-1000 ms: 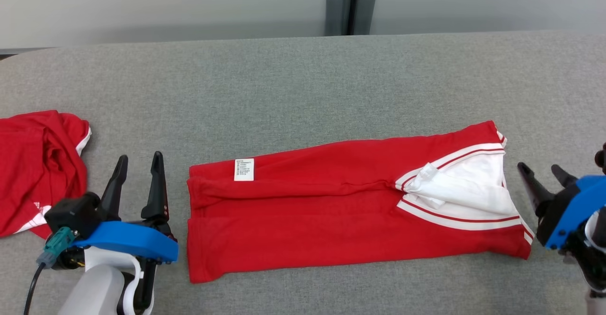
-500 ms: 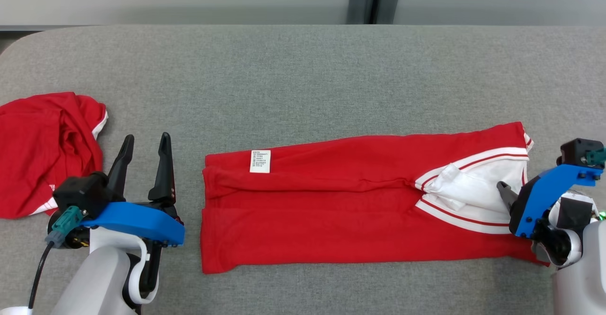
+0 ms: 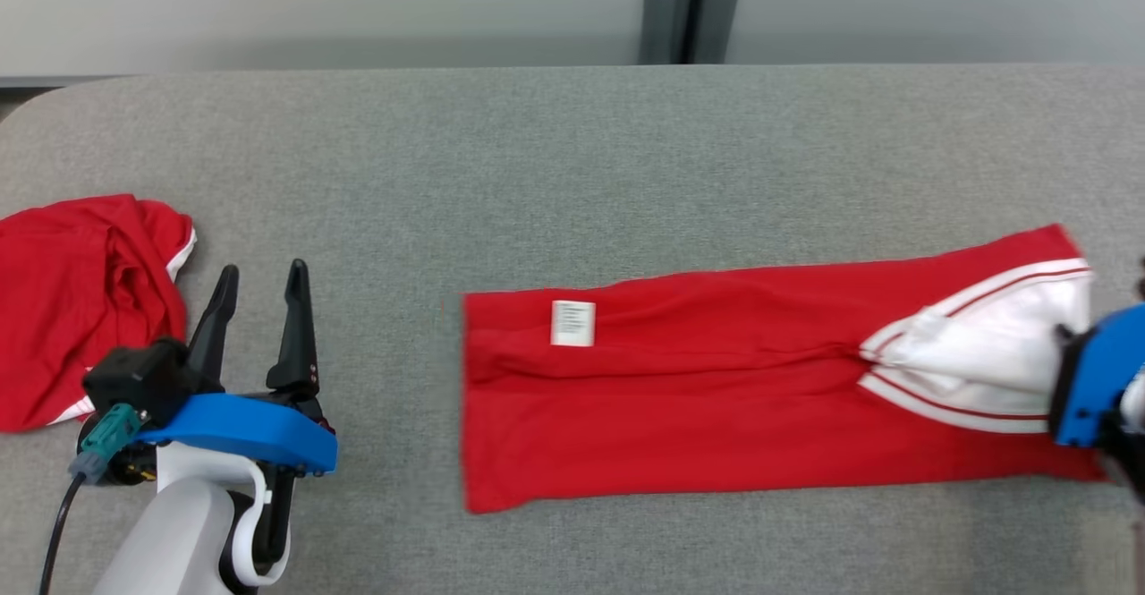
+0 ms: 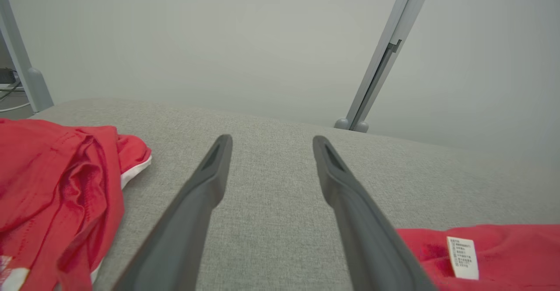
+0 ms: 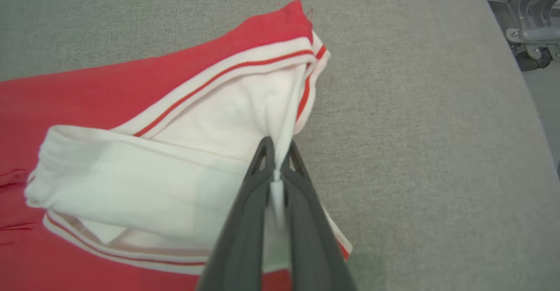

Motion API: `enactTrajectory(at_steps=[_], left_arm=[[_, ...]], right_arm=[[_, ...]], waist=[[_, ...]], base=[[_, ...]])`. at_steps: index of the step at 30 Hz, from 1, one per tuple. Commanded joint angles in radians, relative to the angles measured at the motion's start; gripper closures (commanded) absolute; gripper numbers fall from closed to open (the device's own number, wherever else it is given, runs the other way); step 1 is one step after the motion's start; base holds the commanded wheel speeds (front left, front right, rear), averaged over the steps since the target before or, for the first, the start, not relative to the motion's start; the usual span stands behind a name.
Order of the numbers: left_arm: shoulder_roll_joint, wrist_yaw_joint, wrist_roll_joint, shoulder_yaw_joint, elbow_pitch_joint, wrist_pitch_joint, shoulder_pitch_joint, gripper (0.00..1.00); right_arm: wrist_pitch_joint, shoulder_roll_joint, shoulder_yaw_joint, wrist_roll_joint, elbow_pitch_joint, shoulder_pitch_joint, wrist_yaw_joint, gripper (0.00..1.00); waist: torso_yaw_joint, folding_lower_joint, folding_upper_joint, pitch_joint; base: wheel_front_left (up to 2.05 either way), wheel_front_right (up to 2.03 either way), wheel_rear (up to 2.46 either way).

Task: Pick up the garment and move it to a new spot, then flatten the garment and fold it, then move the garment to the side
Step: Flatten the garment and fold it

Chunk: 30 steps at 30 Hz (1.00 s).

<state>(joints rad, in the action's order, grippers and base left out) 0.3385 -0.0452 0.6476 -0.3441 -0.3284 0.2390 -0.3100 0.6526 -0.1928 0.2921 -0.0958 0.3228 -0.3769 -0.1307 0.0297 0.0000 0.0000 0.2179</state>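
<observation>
The garment [image 3: 716,398] is a red shirt folded into a long strip across the grey table [image 3: 537,157], with a white care label [image 3: 573,323] near its left end and white, red-striped trim at its right end. In the right wrist view my right gripper [image 5: 276,151] is shut on the white fabric [image 5: 183,164] at that right end of the garment [image 5: 87,94]. Its blue wrist mount [image 3: 1096,371] sits at the right border of the head view. My left gripper [image 3: 259,277] stands open above bare table, left of the garment's label end [image 4: 462,257]. Its fingers [image 4: 205,181] hold nothing.
A second red garment [image 3: 80,300] lies crumpled at the table's left edge, close to my left gripper, and appears as a red heap [image 4: 57,181] in the left wrist view. A grey post [image 3: 689,4] stands behind the table. The table's right edge [image 5: 520,85] is near my right gripper.
My right gripper went from open beside the garment to shut on its white end, and the garment has slid to the right. The left gripper stays open in place.
</observation>
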Motion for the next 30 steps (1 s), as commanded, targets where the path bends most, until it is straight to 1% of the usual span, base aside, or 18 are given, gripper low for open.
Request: enactTrajectory(at_steps=[1, 5, 7, 10, 13, 15, 18, 19, 21, 23, 26, 30], left_arm=[[0.008, -0.007, 0.003, 0.004, 0.011, 0.003, 0.012, 0.00], [0.013, -0.016, 0.008, 0.008, 0.033, 0.004, 0.031, 0.00], [0.016, -0.019, 0.007, 0.006, 0.044, 0.003, 0.039, 0.00], [0.020, -0.021, 0.003, -0.002, 0.057, -0.006, 0.043, 0.00], [0.021, -0.023, 0.001, -0.007, 0.065, -0.009, 0.043, 0.00], [0.021, -0.025, 0.002, -0.008, 0.067, -0.011, 0.047, 0.00], [0.023, -0.028, 0.002, -0.010, 0.072, -0.013, 0.051, 0.00], [0.023, -0.028, 0.002, -0.010, 0.072, -0.013, 0.051, 0.00], [0.026, -0.027, 0.000, -0.013, 0.073, -0.014, 0.056, 0.00], [0.026, -0.027, 0.000, -0.015, 0.075, -0.015, 0.059, 0.00], [0.026, -0.030, 0.002, -0.018, 0.079, -0.016, 0.057, 0.00], [0.023, -0.029, 0.001, -0.025, 0.083, -0.021, 0.047, 0.00]], right_arm=[[0.010, -0.030, 0.027, 0.015, -0.035, 0.020, 0.000, 1.00], [0.030, -0.078, 0.084, 0.044, -0.095, 0.035, 0.000, 1.00], [0.033, -0.092, 0.103, 0.057, -0.114, 0.037, 0.000, 1.00], [0.038, -0.082, 0.123, 0.048, -0.142, 0.035, 0.000, 1.00], [0.051, -0.057, 0.100, 0.037, -0.186, 0.037, 0.000, 1.00], [0.066, -0.034, 0.065, 0.024, -0.224, 0.046, 0.000, 1.00], [0.090, 0.022, -0.007, 0.014, -0.299, 0.062, 0.000, 1.00], [0.090, 0.022, -0.007, 0.014, -0.299, 0.062, 0.000, 1.00], [0.106, 0.067, -0.070, -0.002, -0.340, 0.067, -0.001, 1.00], [0.118, 0.091, -0.141, -0.012, -0.367, 0.075, 0.000, 1.00], [0.121, 0.124, -0.274, -0.040, -0.374, 0.076, 0.000, 1.00], [0.094, 0.139, -0.411, -0.065, -0.320, 0.045, 0.000, 1.00]], waist=[[-0.012, 0.0000, 0.0000, -0.006], [-0.028, 0.0000, 0.0000, -0.007], [-0.032, 0.0000, 0.0000, -0.009], [-0.034, 0.0000, 0.0000, -0.010], [-0.036, 0.0000, 0.0000, -0.011], [-0.036, 0.0000, 0.0000, -0.014], [-0.037, 0.0000, 0.0000, -0.019], [-0.037, 0.0000, 0.0000, -0.019], [-0.039, 0.0000, 0.0000, -0.022], [-0.040, 0.0000, 0.0000, -0.023], [-0.039, 0.0000, 0.0000, -0.022], [-0.029, 0.0000, 0.0000, -0.018]], base=[[0.00, 0.00, 0.00], [0.00, 0.00, 0.00], [0.00, 0.00, 0.00], [0.00, 0.00, 0.00], [0.00, 0.00, 0.00], [0.00, 0.00, 0.00], [0.00, 0.00, 0.00], [0.00, 0.00, 0.00], [0.00, 0.00, 0.00], [0.00, 0.00, 0.00], [0.00, 0.00, 0.00], [0.00, 0.00, 0.00]])
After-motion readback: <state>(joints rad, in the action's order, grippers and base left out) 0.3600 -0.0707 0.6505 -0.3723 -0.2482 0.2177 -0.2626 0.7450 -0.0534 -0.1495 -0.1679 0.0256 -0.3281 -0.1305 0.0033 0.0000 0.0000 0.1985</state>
